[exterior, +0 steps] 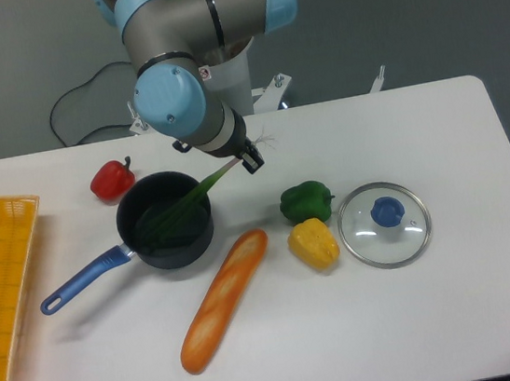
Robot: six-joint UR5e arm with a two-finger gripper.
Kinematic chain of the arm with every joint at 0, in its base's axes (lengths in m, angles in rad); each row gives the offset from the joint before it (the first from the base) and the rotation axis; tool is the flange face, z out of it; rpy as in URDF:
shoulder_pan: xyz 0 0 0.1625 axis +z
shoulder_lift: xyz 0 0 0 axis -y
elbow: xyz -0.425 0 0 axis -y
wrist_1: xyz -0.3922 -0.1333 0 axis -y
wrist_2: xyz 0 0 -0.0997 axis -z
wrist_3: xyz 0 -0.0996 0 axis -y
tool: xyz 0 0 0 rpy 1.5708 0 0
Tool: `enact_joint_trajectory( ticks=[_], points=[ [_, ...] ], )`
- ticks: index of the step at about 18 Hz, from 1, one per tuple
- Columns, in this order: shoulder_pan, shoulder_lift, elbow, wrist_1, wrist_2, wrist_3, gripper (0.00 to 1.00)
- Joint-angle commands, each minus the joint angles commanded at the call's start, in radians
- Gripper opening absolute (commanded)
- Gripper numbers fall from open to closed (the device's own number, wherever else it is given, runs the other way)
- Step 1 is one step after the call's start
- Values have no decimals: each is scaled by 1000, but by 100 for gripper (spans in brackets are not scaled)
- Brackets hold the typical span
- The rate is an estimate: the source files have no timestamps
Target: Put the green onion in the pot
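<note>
Dangling at a slant from the fingers (249,156), the green onion (186,200) runs down and to the left, its green tips already inside the pot (165,221) and its pale end pinched up at the gripper, which hangs just above and to the right of the pot's rim. The fingers look closed narrowly on that pale end — the stalks hang from nowhere else.

From where I stand the bundle looks very light; the leaves hold a fairly straight line rather than sag and fan. The firmer whitish end seems the sensible place to hold it, as the green part would likely crush or slip. The stalks are long against a small pot, so I'd guess some may reach over the rim.

Near the pot on the desk (441,316) lie a bread loaf (224,300), a green pepper (305,202) and a red pepper (111,179).
</note>
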Motion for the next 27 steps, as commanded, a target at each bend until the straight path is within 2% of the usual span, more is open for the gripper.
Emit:
enact_joint_trajectory(
  ticks=[5, 6, 10, 16, 19, 21, 24, 27],
  points=[
    [-2, 0, 0, 3, 0, 0, 16],
    [-2, -2, 0, 5, 0, -2, 20],
    [-2, -2, 2, 5, 0, 8, 57],
    [-3, -6, 11, 8, -5, 9, 66],
    [0, -17, 25, 34, -9, 12, 82],
    [0, -26, 25, 72, -11, 11, 100],
    [5, -37, 31, 116, -28, 11, 100],
    [38, -46, 63, 161, -81, 12, 100]
  ],
)
